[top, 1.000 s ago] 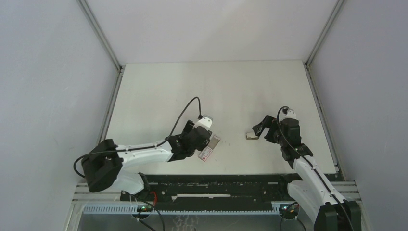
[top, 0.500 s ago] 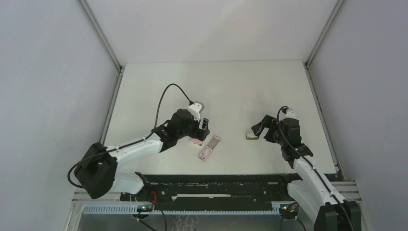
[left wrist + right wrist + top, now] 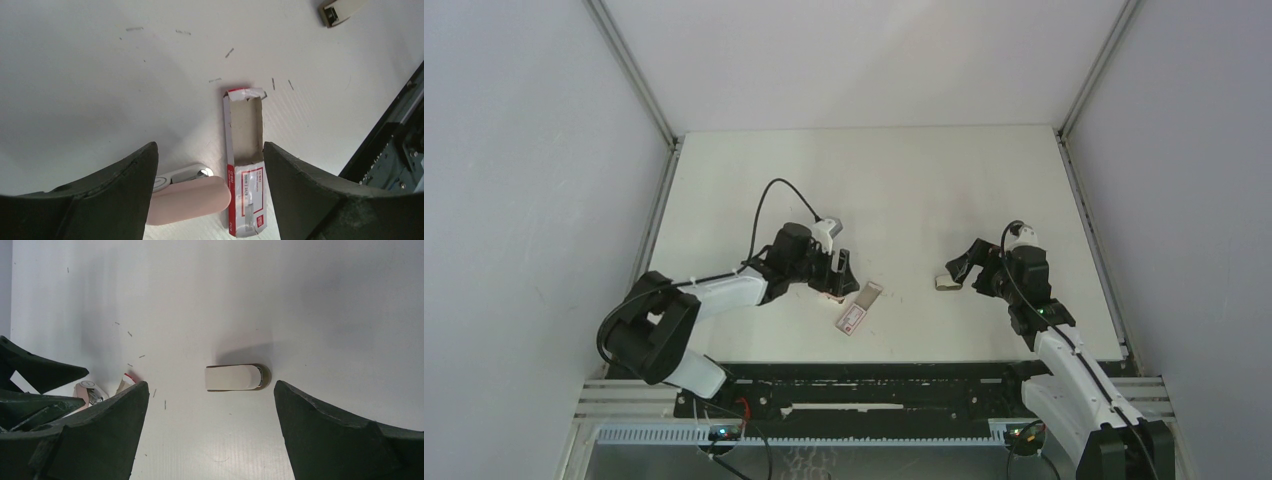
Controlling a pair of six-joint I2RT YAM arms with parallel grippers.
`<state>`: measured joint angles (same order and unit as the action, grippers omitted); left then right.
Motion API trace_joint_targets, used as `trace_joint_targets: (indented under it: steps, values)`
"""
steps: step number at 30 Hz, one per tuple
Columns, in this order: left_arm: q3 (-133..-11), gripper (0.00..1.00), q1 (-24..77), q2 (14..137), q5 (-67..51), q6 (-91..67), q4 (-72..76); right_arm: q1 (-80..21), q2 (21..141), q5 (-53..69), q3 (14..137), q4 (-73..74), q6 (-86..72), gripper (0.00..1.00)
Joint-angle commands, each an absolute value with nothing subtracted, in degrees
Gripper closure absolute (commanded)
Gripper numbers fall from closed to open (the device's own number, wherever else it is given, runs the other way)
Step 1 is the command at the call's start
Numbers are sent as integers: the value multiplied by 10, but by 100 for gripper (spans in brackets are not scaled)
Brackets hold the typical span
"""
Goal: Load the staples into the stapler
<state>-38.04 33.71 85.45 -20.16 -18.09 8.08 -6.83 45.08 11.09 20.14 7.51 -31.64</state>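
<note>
Left claw (image 3: pixel 209 147): fingers spread, holding nothing, poised over the stapler (image 3: pixel 187 197), a pink body with a silver arm swung out. It lies against or just beside the staples (image 3: pixel 245 165). Their tray is slid out; its exposed part looks empty, and strips under the sleeve cannot be confirmed.

Risk: a closing pinch may catch both together, or twist the small stapler away. Strips probably break up easily; loose staples (image 3: pixel 229 52) litter the table (image 3: pixel 874 180).

Right claw (image 3: pixel 211 385): spread, empty, straddling a beige item (image 3: pixel 237 377), well apart from the rest.

Surface white, matte. Walls (image 3: pixel 524 150) pale grey, bare.
</note>
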Motion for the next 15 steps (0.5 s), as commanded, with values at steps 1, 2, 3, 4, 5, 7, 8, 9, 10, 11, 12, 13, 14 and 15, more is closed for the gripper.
trace_joint_targets:
  steps: [1,2,3,4,5,7,8,9,10,11,12,13,14,15]
  values:
    - [-357,19,335,836,-231,-179,101,-67,442,116,201,54,-305,6]
    - [-354,19,335,836,-226,-175,95,-67,442,117,201,54,-306,6]
    - [-348,19,335,837,-222,-173,91,-67,442,117,200,54,-306,6]
    - [-343,20,334,836,-219,-172,90,-67,442,117,201,54,-307,6]
    - [-338,20,334,835,-217,-171,90,-67,442,118,201,54,-307,6]
    - [-326,20,335,828,-213,-171,90,-67,442,118,201,54,-306,6]
    - [-319,20,334,821,-210,-171,90,-67,442,117,201,54,-306,6]
    - [-311,20,334,814,-207,-171,92,-67,442,118,201,54,-306,6]
    - [-304,20,335,808,-205,-171,95,-67,442,118,201,54,-306,6]
    - [-297,20,335,801,-205,-171,98,-67,443,118,201,54,-307,6]
    - [-291,20,335,795,-204,-171,99,-67,444,118,201,54,-307,6]
    - [-286,20,335,790,-204,-172,99,-67,444,119,201,53,-307,6]
    - [-281,20,335,785,-202,-171,99,-67,444,119,201,53,-308,6]
    - [-276,20,335,780,-199,-171,99,-67,444,120,201,53,-308,6]
